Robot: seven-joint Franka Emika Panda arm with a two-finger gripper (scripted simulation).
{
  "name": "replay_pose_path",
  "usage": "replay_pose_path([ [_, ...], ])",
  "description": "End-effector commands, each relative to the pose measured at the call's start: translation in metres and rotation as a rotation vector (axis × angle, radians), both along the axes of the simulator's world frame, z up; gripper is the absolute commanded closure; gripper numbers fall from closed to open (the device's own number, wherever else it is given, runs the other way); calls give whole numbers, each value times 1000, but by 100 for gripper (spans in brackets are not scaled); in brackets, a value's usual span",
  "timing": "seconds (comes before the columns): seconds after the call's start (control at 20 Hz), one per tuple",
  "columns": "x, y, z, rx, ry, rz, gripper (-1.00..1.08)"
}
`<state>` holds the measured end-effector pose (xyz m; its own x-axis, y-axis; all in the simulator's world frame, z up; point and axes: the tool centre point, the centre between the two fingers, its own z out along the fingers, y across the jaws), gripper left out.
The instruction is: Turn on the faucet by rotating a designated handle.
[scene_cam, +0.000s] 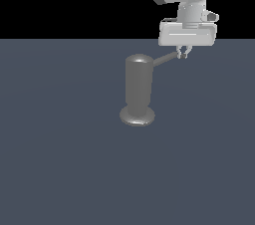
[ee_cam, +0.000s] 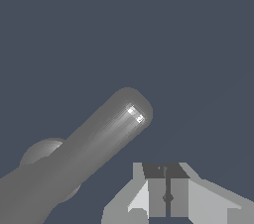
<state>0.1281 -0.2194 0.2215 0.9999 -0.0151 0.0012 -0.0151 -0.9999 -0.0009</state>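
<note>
With my grey two-fingered gripper (scene_cam: 183, 55) pinched closed, holding nothing, at the tip of the thin grey rod handle (scene_cam: 166, 59) jutting from the matte grey upright faucet (scene_cam: 138, 89), I'd push sideways steadily, staying near that tip.

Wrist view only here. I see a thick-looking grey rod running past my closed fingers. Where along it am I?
Observer: The gripper sits at the outer tip of the thin grey rod handle, on the exterior view's right of the faucet, a matte grey upright cylinder. Whether they touch, I cannot tell.
Operator: Handle level?
Observer: No, it slopes up from the cylinder's upper part toward the tip.
Operator: Faucet upright?
Observer: Yes, upright on its flared round disc base.
</note>
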Motion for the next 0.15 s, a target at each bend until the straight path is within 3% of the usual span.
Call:
replay_pose_path([
  [0.0, 5, 0, -1, -1, 0, -2, 108],
  [0.1, 7, 0, -1, -1, 1, -2, 108],
])
